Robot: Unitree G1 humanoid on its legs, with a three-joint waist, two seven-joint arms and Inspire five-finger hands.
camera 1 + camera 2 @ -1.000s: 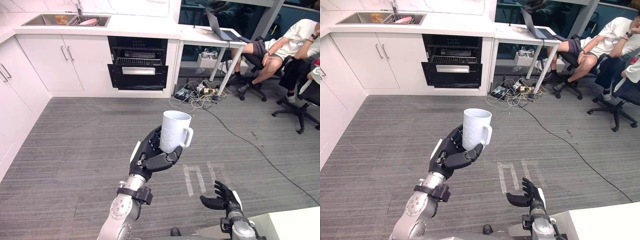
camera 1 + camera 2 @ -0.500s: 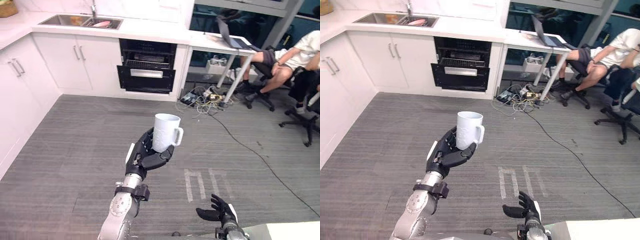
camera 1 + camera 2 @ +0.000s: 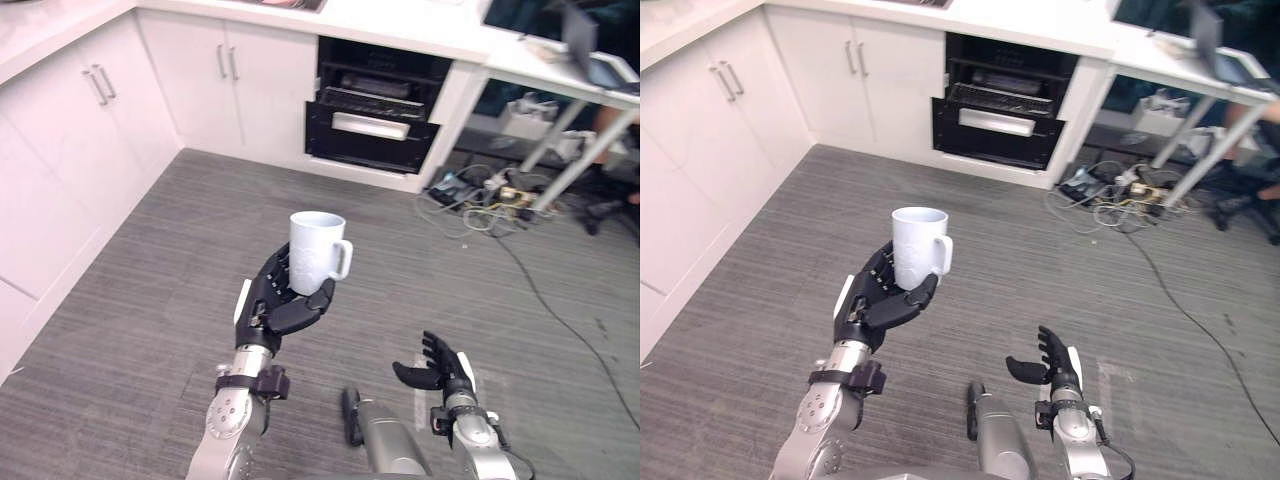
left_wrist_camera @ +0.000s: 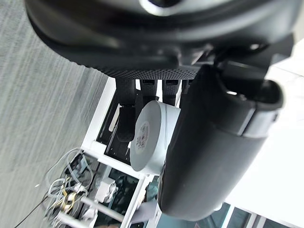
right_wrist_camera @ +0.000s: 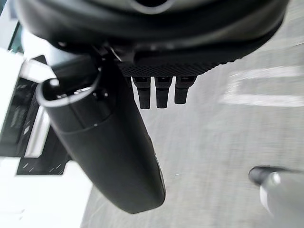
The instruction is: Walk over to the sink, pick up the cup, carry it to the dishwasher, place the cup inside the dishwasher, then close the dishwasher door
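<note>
Here the left hand [image 3: 275, 305] is curled round the white cup [image 3: 312, 250], holding it upright above the grey floor [image 3: 150, 300] at the view's centre (handle turned toward 3 o'clock). The dishwasher [image 3: 372, 122] stands well apart at 12 o'clock under the white worktop [image 3: 400, 20], its door partly open. At 5 o'clock the right hand [image 3: 440, 365] hangs empty, fingers loosely spread.

Cup [image 3: 315, 252] in left robot hand [image 3: 277, 301]
</note>
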